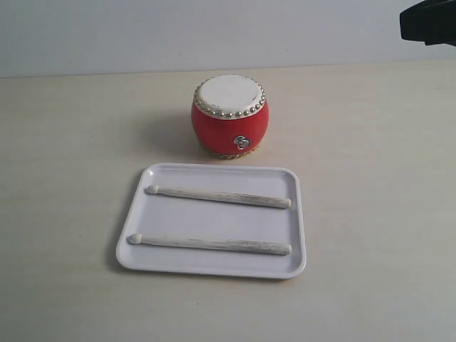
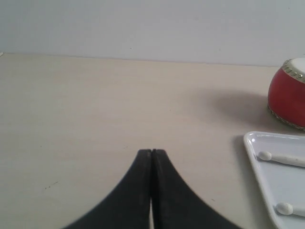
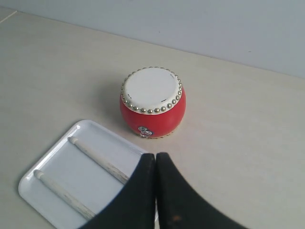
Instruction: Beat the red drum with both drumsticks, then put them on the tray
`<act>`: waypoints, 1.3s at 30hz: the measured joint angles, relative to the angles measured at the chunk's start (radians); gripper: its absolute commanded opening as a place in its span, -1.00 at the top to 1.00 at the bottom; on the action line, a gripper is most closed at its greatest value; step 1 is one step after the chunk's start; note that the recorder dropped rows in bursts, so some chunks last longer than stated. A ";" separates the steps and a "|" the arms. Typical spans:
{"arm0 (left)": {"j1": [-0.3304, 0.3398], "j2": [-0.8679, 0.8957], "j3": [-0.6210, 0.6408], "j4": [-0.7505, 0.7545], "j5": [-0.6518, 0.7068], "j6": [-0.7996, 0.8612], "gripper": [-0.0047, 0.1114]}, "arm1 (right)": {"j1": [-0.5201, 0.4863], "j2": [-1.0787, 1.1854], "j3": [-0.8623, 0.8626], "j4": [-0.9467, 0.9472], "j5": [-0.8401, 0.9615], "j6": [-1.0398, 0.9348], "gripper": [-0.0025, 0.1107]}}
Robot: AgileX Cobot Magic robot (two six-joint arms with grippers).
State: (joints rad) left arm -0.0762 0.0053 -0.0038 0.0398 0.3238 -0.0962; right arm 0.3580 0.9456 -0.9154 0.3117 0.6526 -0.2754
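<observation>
The red drum (image 1: 230,116) stands upright on the table behind the white tray (image 1: 214,267), its cream skin facing up. Two pale drumsticks lie side by side in the tray, one nearer the drum (image 1: 218,197) and one nearer the front (image 1: 209,244), tips to the left. My left gripper (image 2: 151,151) is shut and empty, over bare table left of the tray (image 2: 252,157); the drum (image 2: 287,95) shows at that view's edge. My right gripper (image 3: 155,155) is shut and empty, high up, well to the right of the tray, with the drum (image 3: 152,102) ahead of it.
The pale wooden table (image 1: 370,214) spreads around the tray and drum, with a plain light wall (image 1: 142,28) behind. A black part of the right arm (image 1: 429,23) shows in the exterior view's top right corner.
</observation>
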 measured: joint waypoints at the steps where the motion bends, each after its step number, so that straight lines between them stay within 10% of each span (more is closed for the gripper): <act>1: 0.000 0.000 0.000 0.000 0.000 -0.005 0.92 | 0.000 0.000 0.000 0.000 0.000 0.000 0.96; 39: 0.000 0.000 0.000 0.001 0.034 -0.005 0.92 | 0.000 -0.023 0.000 0.000 0.000 0.002 0.96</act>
State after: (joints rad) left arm -0.0762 0.0053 -0.0038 0.0412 0.3580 -0.1016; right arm 0.3580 0.9224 -0.9154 0.3117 0.6531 -0.2737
